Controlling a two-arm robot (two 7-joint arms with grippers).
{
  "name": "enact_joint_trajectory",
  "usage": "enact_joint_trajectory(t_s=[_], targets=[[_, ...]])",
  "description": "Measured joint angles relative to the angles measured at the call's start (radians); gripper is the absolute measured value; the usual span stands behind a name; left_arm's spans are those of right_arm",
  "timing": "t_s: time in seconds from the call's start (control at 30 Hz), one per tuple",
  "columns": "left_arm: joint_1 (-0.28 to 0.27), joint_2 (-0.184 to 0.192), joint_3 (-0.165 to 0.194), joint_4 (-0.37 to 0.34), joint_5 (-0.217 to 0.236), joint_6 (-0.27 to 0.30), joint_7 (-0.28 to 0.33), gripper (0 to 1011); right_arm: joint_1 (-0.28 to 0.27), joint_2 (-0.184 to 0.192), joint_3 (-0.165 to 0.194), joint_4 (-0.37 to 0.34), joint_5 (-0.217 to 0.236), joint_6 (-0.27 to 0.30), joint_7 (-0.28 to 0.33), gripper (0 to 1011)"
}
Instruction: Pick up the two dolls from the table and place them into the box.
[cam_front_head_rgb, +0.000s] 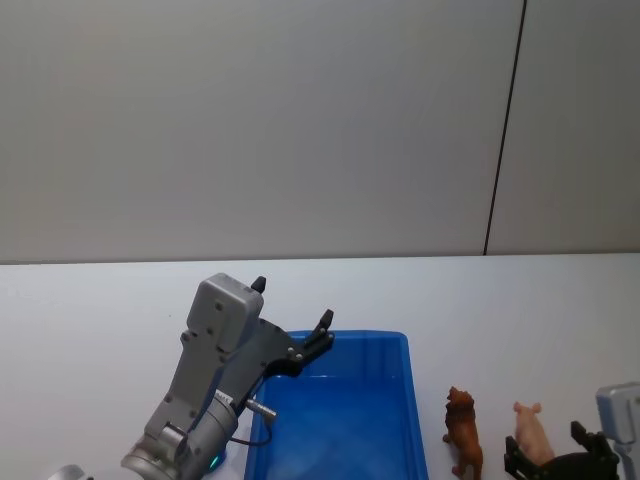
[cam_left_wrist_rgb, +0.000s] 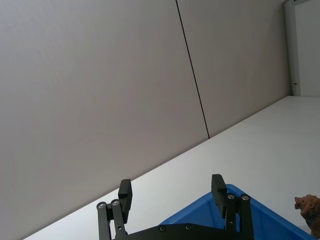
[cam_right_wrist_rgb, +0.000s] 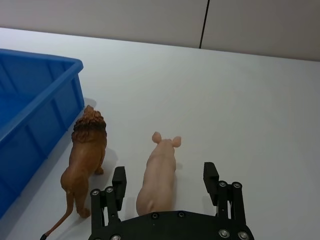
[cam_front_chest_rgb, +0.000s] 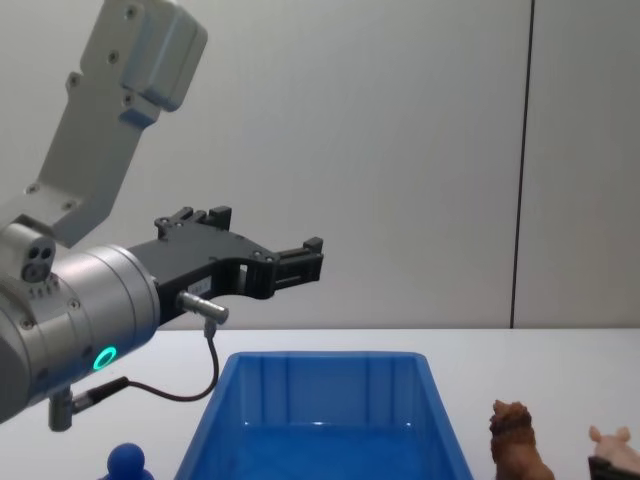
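- Dolls: both stand upright on the white counter (cam_front_head_rgb: 100, 300), to the right of the box, heads pointing toward the far wall.
- Lion doll (cam_right_wrist_rgb: 85, 160): reddish-brown with a shaggy mane, just beside the box's right wall, not touching it.
- Pig doll (cam_right_wrist_rgb: 159, 175): pale pink with pointed ears, just right of the lion doll, a narrow strip of counter between them.
- Right pincer (cam_right_wrist_rgb: 164, 171): low at the counter, fingers spread wide to either side of the pig doll's hind half. A gap shows on each side, so nothing is gripped. Its left finger sits in the strip between the two dolls.
- Box (cam_front_head_rgb: 412, 400): bright blue bin, bare blue floor inside.
- Left pincer (cam_front_head_rgb: 292, 300): up in the air over the box's far left corner, well above the rim. Fingers apart, holding nothing.
- Blue knob (cam_front_chest_rgb: 127, 462): small, dark, round-topped, on the counter left of the box.
- Wall (cam_front_head_rgb: 300, 120): plain grey with one dark vertical seam.
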Motion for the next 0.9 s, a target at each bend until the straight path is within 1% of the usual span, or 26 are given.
enact_joint_trajectory(t_s=[0.17,0.23,0.27,0.3,0.4,0.47,0.57,0.6,0.73,0.9], targets=[[0.000,0.000,0.000,0.000,0.000,0.000,0.000,1001,0.004,-0.009,-0.003,0.025,-0.005,-0.007,0.011,870],[0.000,0.000,0.000,0.000,0.000,0.000,0.000,1001,0.005,-0.011,-0.004,0.031,-0.006,-0.010,0.015,783],[0.000,0.000,0.000,0.000,0.000,0.000,0.000,1001,0.006,-0.013,-0.005,0.036,-0.006,-0.013,0.018,783],[0.000,0.000,0.000,0.000,0.000,0.000,0.000,1001,0.006,-0.013,-0.005,0.036,-0.006,-0.013,0.018,728],[0.000,0.000,0.000,0.000,0.000,0.000,0.000,1001,0.007,-0.019,-0.006,0.047,-0.006,-0.020,0.025,673],[0.000,0.000,0.000,0.000,0.000,0.000,0.000,1001,0.008,-0.020,-0.007,0.050,-0.006,-0.022,0.028,589],[0.000,0.000,0.000,0.000,0.000,0.000,0.000,1001,0.008,-0.023,-0.007,0.051,-0.004,-0.028,0.031,510],[0.000,0.000,0.000,0.000,0.000,0.000,0.000,1001,0.007,-0.023,-0.007,0.051,-0.003,-0.031,0.032,449],[0.000,0.000,0.000,0.000,0.000,0.000,0.000,1001,0.005,-0.025,-0.006,0.044,-0.001,-0.040,0.034,375],[0.000,0.000,0.000,0.000,0.000,0.000,0.000,1001,0.000,-0.025,-0.004,0.024,0.000,-0.059,0.036,375]])
